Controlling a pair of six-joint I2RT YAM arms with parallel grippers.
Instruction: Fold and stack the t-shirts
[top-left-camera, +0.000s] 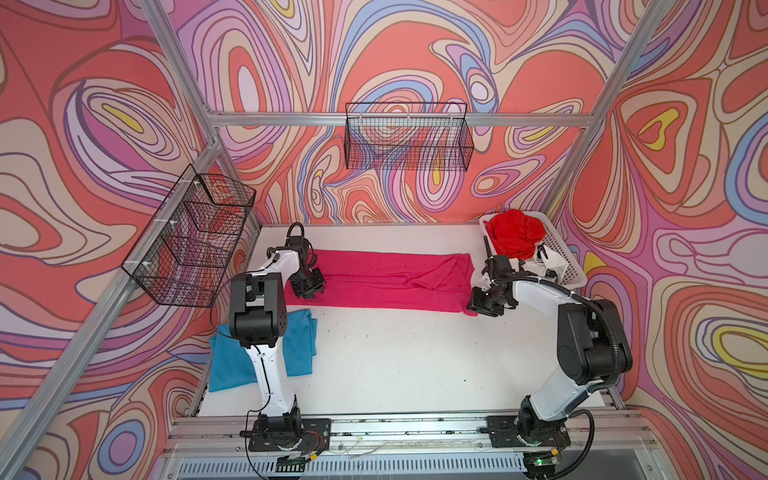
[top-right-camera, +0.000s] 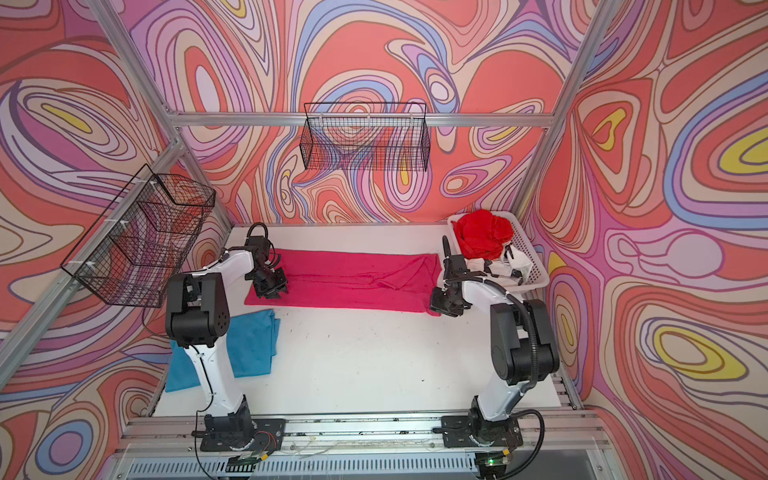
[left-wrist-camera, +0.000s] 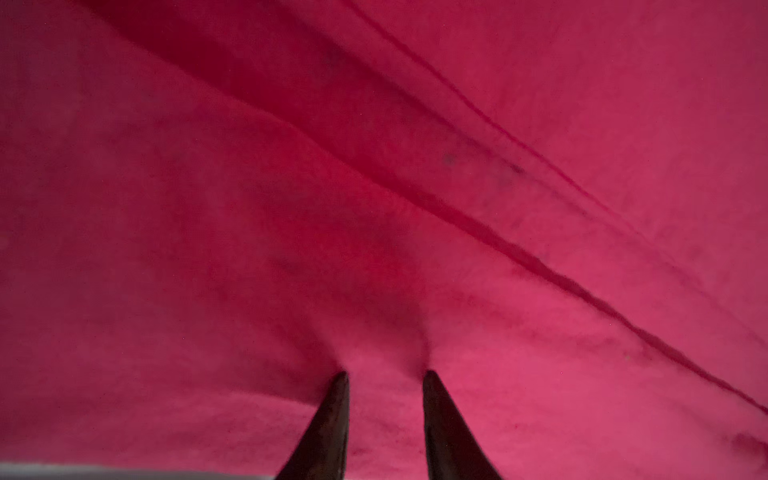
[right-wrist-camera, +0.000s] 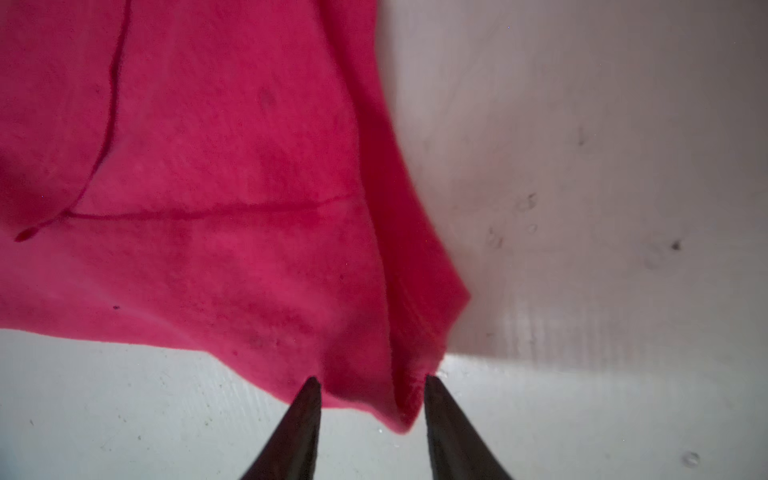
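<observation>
- The magenta-pink t-shirt (top-left-camera: 386, 278) is laid out as a long band across the far half of the white table (top-left-camera: 395, 374). It appears folded lengthwise, with a sleeve turned in near its right end.
- The left gripper (top-left-camera: 309, 291) is set down on the band's left end. In the left wrist view its fingertips (left-wrist-camera: 338, 386) stand a little apart and are pressed into the cloth. Whether a pinch has been made cannot be told.
- The right gripper (top-left-camera: 484, 305) is placed at the near right corner. In the right wrist view the corner is seen between the parted fingertips (right-wrist-camera: 311, 392), touching both. A firm grip cannot be confirmed here either.
- The teal-blue t-shirt (top-left-camera: 299, 345) is found at the near left of the table, partly hidden by the left arm. It looks already folded (1 of 4 done, judged from its flat, squared outline).
- The red t-shirt (top-left-camera: 515, 237) and the white t-shirt with black marks (top-left-camera: 555, 262) are bunched in the white plastic basket (top-left-camera: 561, 245) at the far right, unfolded.
- The task is judged to be under halfway. The pink shirt needs its crosswise folds and must be stacked on the teal one, and 2 shirts are untouched.
</observation>
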